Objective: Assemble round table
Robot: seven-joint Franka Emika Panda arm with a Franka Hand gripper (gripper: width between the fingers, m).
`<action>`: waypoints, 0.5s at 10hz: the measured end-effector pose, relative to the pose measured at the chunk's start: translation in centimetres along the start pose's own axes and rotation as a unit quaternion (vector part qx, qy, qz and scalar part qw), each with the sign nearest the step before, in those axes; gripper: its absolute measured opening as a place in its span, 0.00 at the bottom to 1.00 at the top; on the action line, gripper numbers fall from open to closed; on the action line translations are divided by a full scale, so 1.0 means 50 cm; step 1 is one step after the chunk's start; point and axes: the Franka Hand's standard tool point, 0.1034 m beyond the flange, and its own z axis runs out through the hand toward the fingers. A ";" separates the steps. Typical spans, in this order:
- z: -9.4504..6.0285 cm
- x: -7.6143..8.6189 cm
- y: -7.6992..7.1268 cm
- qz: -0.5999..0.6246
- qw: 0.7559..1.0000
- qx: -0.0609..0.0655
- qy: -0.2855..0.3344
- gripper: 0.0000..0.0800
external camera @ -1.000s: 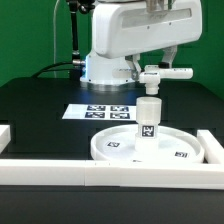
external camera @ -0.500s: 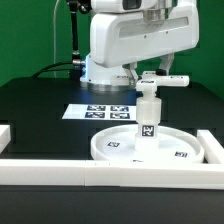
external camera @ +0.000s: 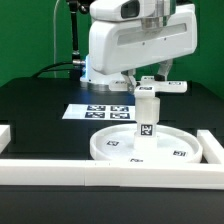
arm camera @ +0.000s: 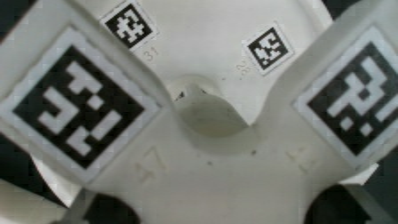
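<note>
White plastic foot, cross-shaped, is clamped in our fingers just above the leg, which stands upright at the disc's middle; we hold it level there, we judge, to seat it on the leg.

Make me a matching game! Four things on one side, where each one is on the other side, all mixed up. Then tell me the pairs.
1 disc
2 leg
3 cross-shaped foot
4 marker board

A standing upright on the disc
B flat on the black table, between disc and robot base
C up high, over the leg
D lying flat, with the leg on it

Pairs: 1-D, 2-A, 3-C, 4-B
</note>
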 end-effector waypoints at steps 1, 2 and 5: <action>0.005 -0.001 -0.001 0.000 1.000 0.001 -0.002 0.56; 0.011 -0.002 -0.001 0.000 1.000 0.002 -0.003 0.56; 0.012 0.001 -0.001 -0.004 1.000 0.000 -0.002 0.56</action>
